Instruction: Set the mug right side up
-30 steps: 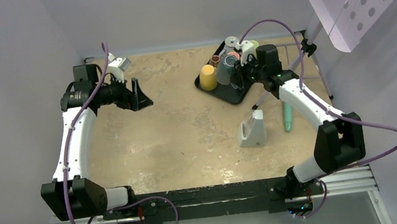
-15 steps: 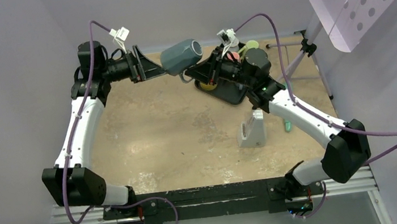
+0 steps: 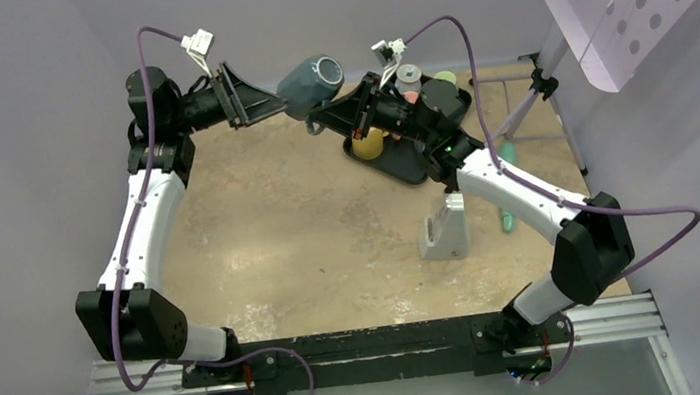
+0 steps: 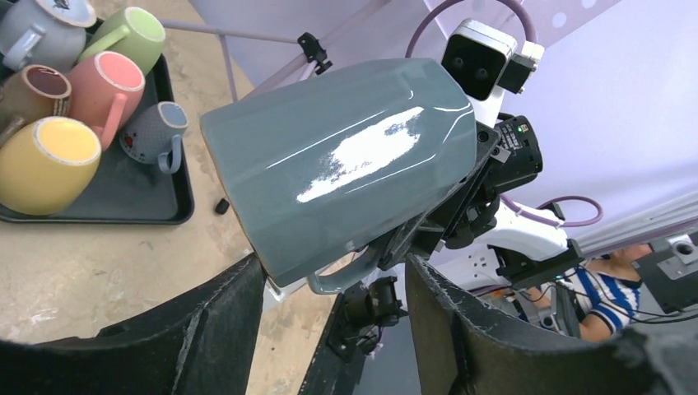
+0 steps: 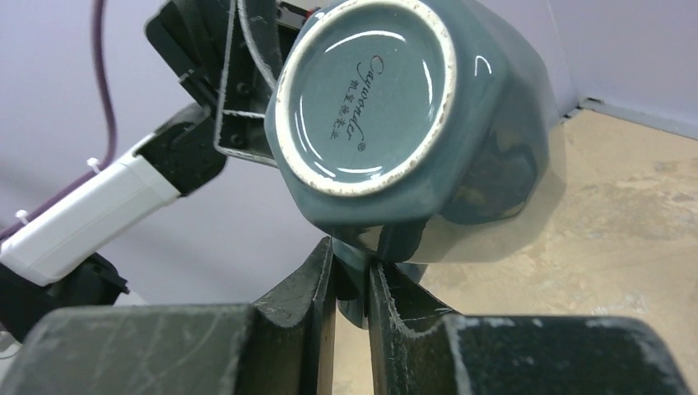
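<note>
So it's about halfway there, I'd say: the grey-blue mug is off the counter and up in the air at the far side, lying roughly on its side with its base facing the right wrist camera. The right gripper has its jaws pinched on the mug's handle. The left gripper has its jaws spread wide on either side of the mug's open end, and I honestly can't tell if they're touching it. Still to do: finish the rotation so the mouth faces up, then set it down. Compared with a second ago, the right gripper was down at the black tray with the other mugs and the left one hung empty; since half a second ago the mug has just gone a bit higher and farther back.
</note>
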{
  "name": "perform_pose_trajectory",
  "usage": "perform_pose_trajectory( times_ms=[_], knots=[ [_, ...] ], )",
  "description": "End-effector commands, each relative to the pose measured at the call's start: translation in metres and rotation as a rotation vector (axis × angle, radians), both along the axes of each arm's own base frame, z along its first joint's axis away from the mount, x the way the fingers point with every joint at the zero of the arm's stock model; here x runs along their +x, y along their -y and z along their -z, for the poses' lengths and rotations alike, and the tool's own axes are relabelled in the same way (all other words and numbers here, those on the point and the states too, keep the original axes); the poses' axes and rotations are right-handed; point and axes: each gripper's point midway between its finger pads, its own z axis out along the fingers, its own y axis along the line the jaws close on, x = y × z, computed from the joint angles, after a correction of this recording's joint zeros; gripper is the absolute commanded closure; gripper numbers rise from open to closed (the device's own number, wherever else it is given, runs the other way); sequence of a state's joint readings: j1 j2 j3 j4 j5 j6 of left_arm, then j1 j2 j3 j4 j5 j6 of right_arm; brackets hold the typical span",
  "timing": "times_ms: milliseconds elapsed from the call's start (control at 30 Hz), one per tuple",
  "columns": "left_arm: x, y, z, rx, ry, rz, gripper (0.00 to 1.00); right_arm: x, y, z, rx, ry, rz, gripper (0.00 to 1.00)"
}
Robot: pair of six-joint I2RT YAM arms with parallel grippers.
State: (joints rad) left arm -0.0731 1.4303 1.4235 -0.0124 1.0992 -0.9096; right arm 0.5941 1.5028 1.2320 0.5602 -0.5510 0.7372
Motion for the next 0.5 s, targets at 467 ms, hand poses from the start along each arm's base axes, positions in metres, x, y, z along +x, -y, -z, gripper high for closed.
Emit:
perform_pose_trajectory(
  times_ms=[467],
  knots=[
    [-0.012,0.015,-0.010,-0.044,0.039,0.083,0.34,-0.014,-0.008,-0.040,0.153,0.061,-0.037,1.00]
  ],
)
